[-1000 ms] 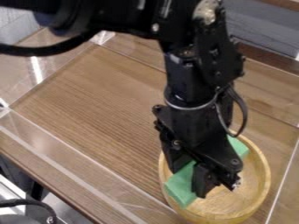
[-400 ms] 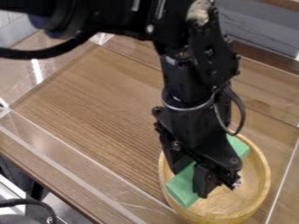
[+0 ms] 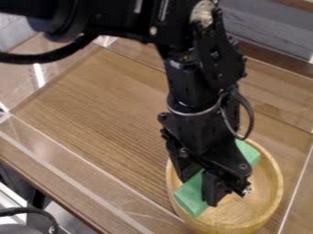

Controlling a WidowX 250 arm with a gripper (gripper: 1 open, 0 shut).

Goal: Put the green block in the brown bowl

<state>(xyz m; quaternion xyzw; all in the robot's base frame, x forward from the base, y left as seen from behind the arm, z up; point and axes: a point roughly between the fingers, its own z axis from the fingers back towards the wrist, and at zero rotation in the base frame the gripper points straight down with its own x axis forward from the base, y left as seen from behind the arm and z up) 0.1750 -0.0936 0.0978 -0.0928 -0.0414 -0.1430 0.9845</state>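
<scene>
The brown bowl stands on the wooden table at the lower right. The green block lies slantwise inside it, its near end low at the left and its far end sticking out to the right of the fingers. My black gripper comes straight down into the bowl with its fingers on either side of the block's middle, closed against it. The middle of the block and much of the bowl's inside are hidden behind the gripper.
The wooden tabletop stretches to the left and back of the bowl. A clear plastic border runs along the table's front and left edges. The black arm rises over the bowl toward the upper left.
The upper arm has leaned slightly to the left. The gripper and the block stay in the same place in the bowl.
</scene>
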